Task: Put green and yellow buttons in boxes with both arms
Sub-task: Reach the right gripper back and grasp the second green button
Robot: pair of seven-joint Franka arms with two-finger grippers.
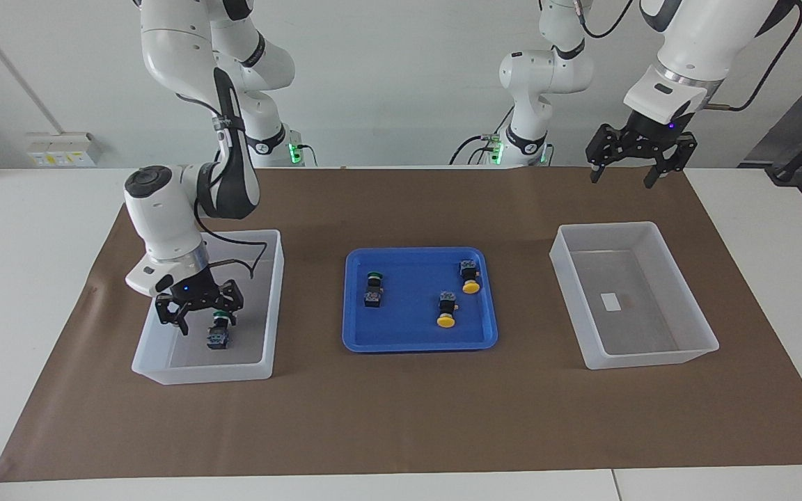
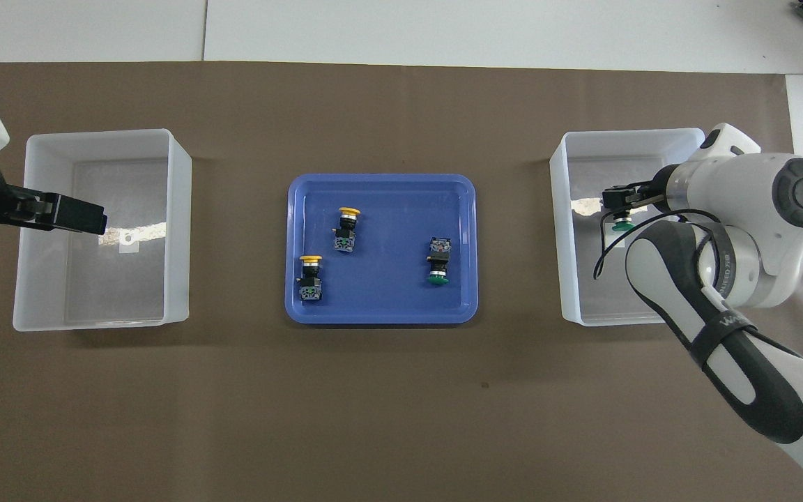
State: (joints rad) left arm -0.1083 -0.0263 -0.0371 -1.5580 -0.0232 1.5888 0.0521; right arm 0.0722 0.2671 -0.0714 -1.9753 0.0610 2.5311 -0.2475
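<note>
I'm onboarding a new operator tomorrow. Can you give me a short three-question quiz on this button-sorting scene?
1. How many buttons lie on the blue tray?
2. True or false: the right gripper is shut on the green button in the box at the right arm's end.
3. What is the left gripper over: (a) the tray, (b) the empty box?

Key
1. Three: one green button and two yellow buttons.
2. False: it is open, above the button resting in the box.
3. (b).
</note>
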